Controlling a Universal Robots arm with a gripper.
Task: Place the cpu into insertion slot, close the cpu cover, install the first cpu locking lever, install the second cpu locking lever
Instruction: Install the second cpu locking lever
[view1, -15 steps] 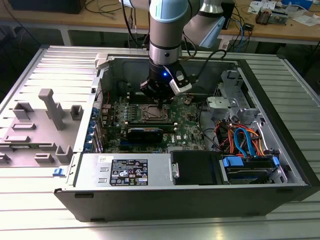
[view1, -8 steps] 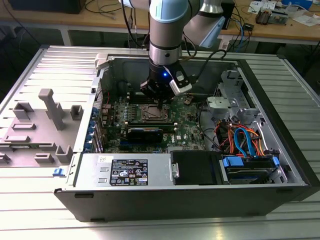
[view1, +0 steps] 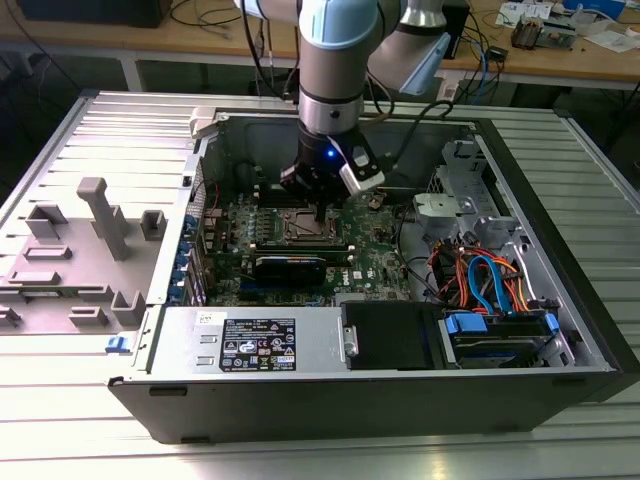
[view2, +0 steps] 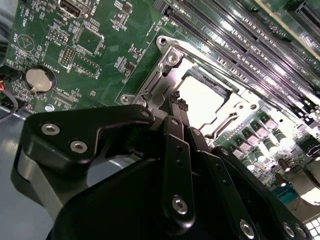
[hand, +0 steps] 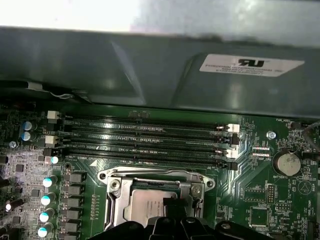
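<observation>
Flanking insertion slot (hand: 155, 200) (one side): memory slots (hand: 150, 142)

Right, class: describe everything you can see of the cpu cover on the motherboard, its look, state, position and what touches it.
The cpu cover is a thin silvery metal frame with a square cut-out centre. It lies flat, closed over the insertion slot, with the cpu showing shiny grey through the opening. It sits on the green motherboard beside the long black memory slots. The black gripper hangs directly over its edge; whether they touch cannot be told.
</observation>
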